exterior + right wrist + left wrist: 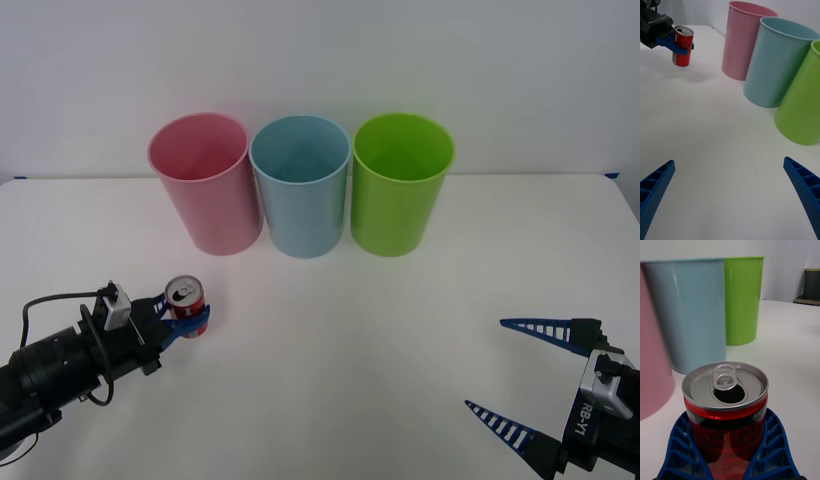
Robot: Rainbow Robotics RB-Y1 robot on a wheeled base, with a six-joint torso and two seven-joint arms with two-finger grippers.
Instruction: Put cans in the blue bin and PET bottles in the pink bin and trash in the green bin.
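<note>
The left end effector (187,322) is seen low on the left side of the white bench (340,340), its blue ribbed fingers (675,444) closed around the red can (185,306). The can is held upright, with its silver top facing up and its tab opening already pierced, as seen in the left wrist view. In the right wrist view a soft shadow is cast on the bench below and beside the can, and the can appears to be raised just clear of the surface, though contact cannot be ruled out from the front view.

Three tall tapered bins are lined up at the back of the bench, mouths upward. The pink bin (204,184) is placed on the left, the blue bin (300,188) in the middle and the green bin (400,186) on the right. The three are set close side by side; whether their walls touch cannot be told. The can is held nearer the robot than the row, in front of and slightly left of the pink bin, well apart from it.

The right end effector (523,379) is parked near the lower right corner of the bench, its two blue fingers (805,187) spread wide with nothing between them, pointed toward the middle of the bench.
</note>
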